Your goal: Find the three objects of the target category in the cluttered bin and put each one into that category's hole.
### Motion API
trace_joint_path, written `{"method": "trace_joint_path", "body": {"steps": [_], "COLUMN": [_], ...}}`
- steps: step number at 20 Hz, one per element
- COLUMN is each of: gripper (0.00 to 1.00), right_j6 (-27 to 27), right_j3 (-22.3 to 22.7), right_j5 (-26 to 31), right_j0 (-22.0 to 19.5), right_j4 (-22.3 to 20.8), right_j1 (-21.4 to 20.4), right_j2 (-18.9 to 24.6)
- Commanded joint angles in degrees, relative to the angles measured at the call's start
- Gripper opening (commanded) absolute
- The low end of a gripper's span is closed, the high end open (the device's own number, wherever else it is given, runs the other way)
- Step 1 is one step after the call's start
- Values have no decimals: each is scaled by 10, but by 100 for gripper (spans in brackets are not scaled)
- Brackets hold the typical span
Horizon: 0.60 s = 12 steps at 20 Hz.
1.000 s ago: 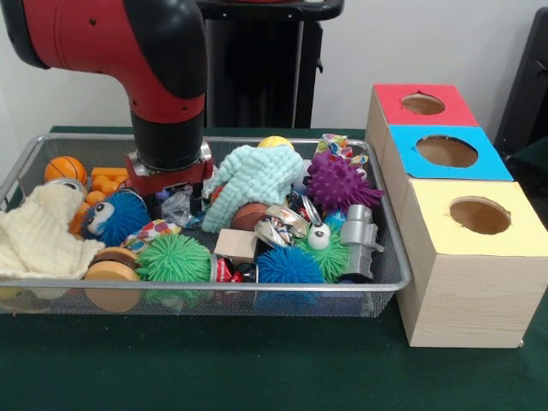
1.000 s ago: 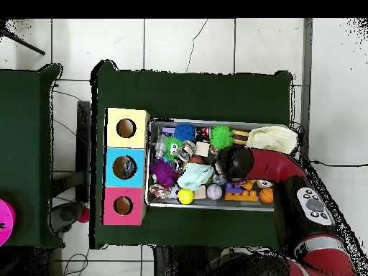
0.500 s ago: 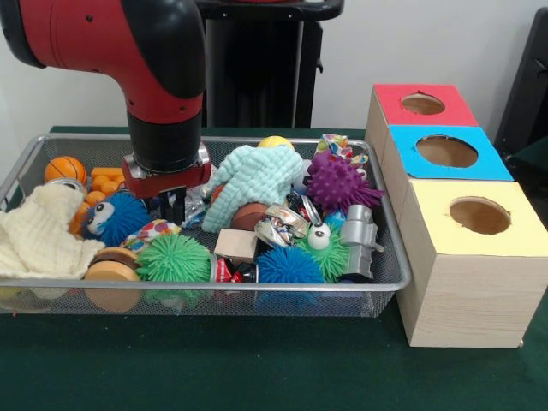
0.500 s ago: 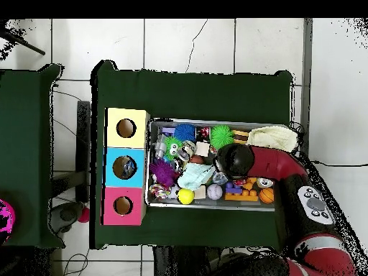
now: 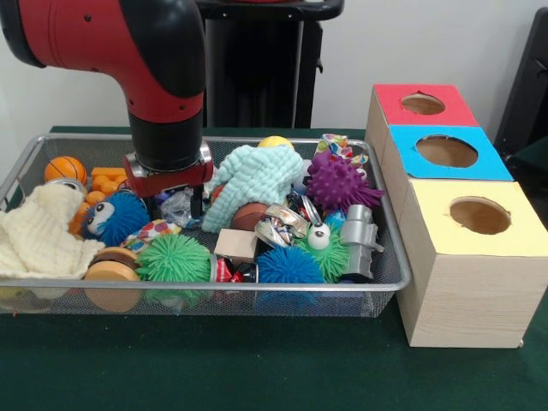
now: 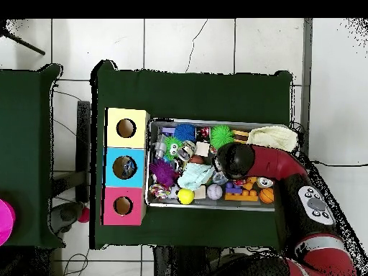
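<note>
My table wears a dark green cloth [image 5: 257, 368], bare along its near edge. Behind it rises a plain white wall [image 5: 428, 43], with a dark shape [image 5: 533, 86] cut off at the picture's right edge (I cannot tell what it is). From above, the floor [image 6: 180, 43] is pale tile, one tile crossed by a thin crack [image 6: 195, 39]. A second green table [image 6: 25, 144] stands apart across a strip of floor, a magenta round thing [image 6: 3, 223] at its edge. Thin cables [image 6: 68, 108] trail between the tables.

My arm [image 5: 128, 51] is red and black. Boxes: red [image 5: 424, 104], blue [image 5: 445, 151], yellow [image 5: 479, 216]. Green bench [image 5: 257, 364]; purple [image 5: 338, 184], green [image 5: 175, 259] and blue [image 5: 289, 265] spiky balls; mint cloth [image 5: 253, 180].
</note>
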Motion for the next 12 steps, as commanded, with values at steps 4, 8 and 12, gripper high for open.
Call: {"method": "trace_joint_path", "body": {"steps": [4, 8, 12], "gripper": [100, 100, 100], "right_j6": [17, 7, 10], "right_j3": [15, 12, 18], "right_j5": [92, 91, 81], "right_j0": [3, 0, -8], "right_j4": [3, -16, -26], "right_j1": [-2, 16, 36], "right_j2": [9, 0, -7]}}
